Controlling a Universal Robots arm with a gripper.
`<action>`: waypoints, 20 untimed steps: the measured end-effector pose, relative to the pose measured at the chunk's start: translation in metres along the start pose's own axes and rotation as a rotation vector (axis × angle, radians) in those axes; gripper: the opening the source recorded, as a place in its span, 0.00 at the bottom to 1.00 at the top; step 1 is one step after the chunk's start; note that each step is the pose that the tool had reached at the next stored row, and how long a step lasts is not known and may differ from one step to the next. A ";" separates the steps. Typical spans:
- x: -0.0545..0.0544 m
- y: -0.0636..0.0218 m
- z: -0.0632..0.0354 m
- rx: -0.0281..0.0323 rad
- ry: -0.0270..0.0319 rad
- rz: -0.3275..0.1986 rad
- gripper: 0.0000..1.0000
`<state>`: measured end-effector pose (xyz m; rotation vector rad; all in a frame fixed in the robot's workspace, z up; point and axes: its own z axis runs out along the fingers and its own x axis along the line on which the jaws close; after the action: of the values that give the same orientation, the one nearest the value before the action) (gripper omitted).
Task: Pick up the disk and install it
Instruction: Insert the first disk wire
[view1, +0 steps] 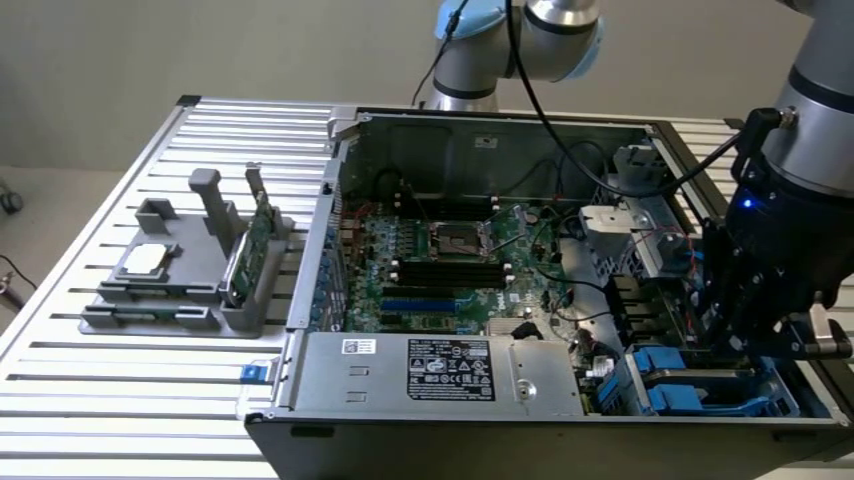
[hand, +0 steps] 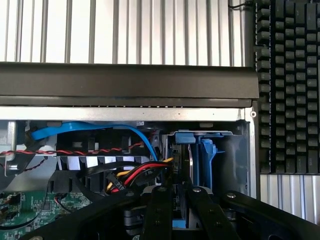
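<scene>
Open black desktop computer case (view1: 534, 300), lying on its side on the ribbed metal worktop (view1: 160, 400), served as the landmark.

Black robot claw (hand: 175, 197): lowered into the case's drive-bay corner, at the exterior view's right; narrow, its two fingers (hand: 159, 210) closed against a thin upright part edged in blue.

Flat silver-grey disk with blue plastic carrier rails (hand: 192, 160): stood on edge between the claw's fingers, inside the blue drive bay (view1: 687, 385) of the case; its label face could not be made out.

Green motherboard (view1: 441, 265): flat on the case floor, beside the drive bay.

Silver power supply with a black label (view1: 447, 372): along the case's near wall.

Grey parts holder (view1: 187, 270): on the worktop outside the case, at the exterior view's left, carrying a small square silver chip (view1: 144, 260) and an upright thin green circuit card (view1: 251, 250).

Black keyboard (hand: 290, 85): on the worktop just beyond the case's wall.
</scene>
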<state>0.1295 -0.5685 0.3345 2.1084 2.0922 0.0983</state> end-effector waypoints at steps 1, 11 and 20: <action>0.000 -0.0002 0.0000 -0.0004 0.0000 0.000 0.18; 0.000 -0.0004 -0.0001 -0.0025 0.0004 -0.002 0.18; 0.000 -0.0004 -0.0001 -0.0038 0.0008 -0.005 0.18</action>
<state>0.1291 -0.5685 0.3346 2.1011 2.0961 0.1025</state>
